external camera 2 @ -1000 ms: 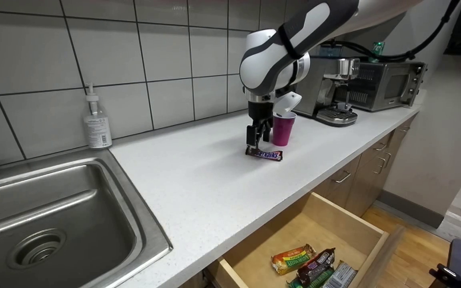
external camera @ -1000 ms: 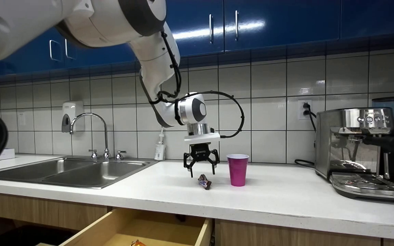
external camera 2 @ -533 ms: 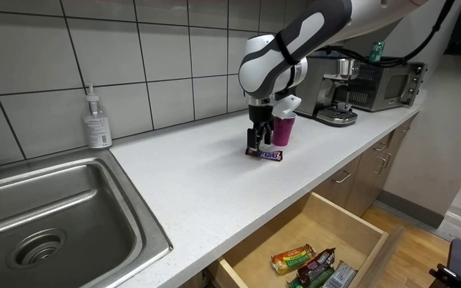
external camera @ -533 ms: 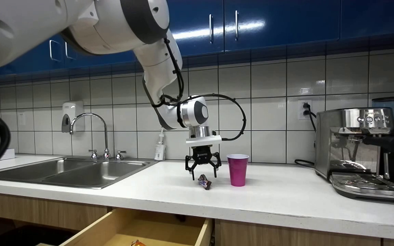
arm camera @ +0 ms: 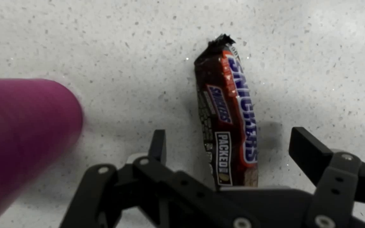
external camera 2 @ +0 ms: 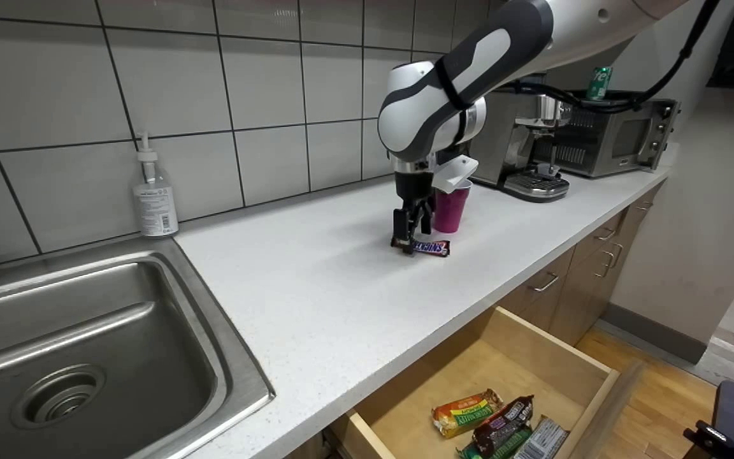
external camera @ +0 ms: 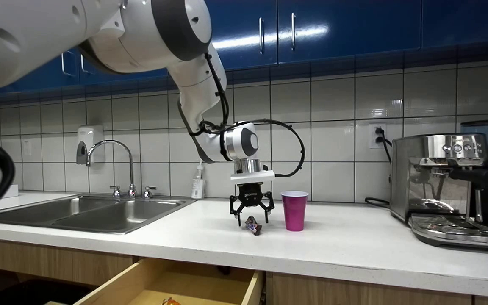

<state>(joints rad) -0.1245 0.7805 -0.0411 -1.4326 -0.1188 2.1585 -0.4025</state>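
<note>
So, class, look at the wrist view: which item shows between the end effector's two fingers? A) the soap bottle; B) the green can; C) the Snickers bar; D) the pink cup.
C: the wrist view shows the Snickers bar in the gap of the open end effector, with counter visible on either side of it, while the pink cup stands outside that gap.

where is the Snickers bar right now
In the wrist view, the Snickers bar lies on the white counter just right of centre, framed by the open gripper, with the pink cup off to the bar's left.
</note>
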